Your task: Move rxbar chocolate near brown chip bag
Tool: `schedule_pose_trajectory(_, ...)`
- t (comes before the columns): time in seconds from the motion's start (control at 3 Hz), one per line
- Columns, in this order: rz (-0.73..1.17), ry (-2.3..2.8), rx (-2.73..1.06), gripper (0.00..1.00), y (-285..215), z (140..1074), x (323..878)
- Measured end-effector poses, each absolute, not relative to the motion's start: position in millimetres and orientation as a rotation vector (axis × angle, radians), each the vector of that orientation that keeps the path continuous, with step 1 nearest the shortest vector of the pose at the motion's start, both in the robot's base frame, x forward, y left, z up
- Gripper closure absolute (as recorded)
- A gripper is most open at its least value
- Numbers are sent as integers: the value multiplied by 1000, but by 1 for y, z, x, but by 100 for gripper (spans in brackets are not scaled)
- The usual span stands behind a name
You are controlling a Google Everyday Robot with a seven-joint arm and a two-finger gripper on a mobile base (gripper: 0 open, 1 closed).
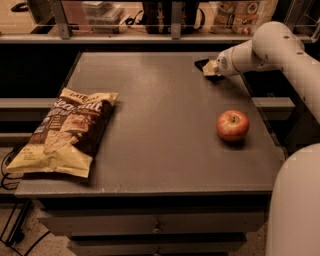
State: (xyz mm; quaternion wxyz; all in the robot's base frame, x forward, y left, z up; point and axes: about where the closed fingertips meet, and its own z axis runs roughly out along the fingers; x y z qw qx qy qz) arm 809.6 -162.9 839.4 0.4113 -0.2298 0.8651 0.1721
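Observation:
The rxbar chocolate [200, 63] is a small flat black bar at the far right of the grey table [160, 125], partly hidden under my gripper [210, 69]. The gripper comes in from the right on the white arm [260, 47] and sits right at the bar, low on the table. The brown chip bag [67, 131] lies flat at the table's left front, far from the bar.
A red apple [232, 125] stands on the right side of the table, in front of the gripper. A shelf with packages [240, 12] runs behind the table. The robot's white body [295, 205] fills the lower right corner.

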Motion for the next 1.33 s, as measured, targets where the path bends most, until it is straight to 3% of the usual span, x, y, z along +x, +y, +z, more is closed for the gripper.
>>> schedule_pose_trajectory(0.67,433,2177,-578,100,-163,839,810)
schedule_pose_trajectory(1.33,433,2177,-579,59,-163,839,810)
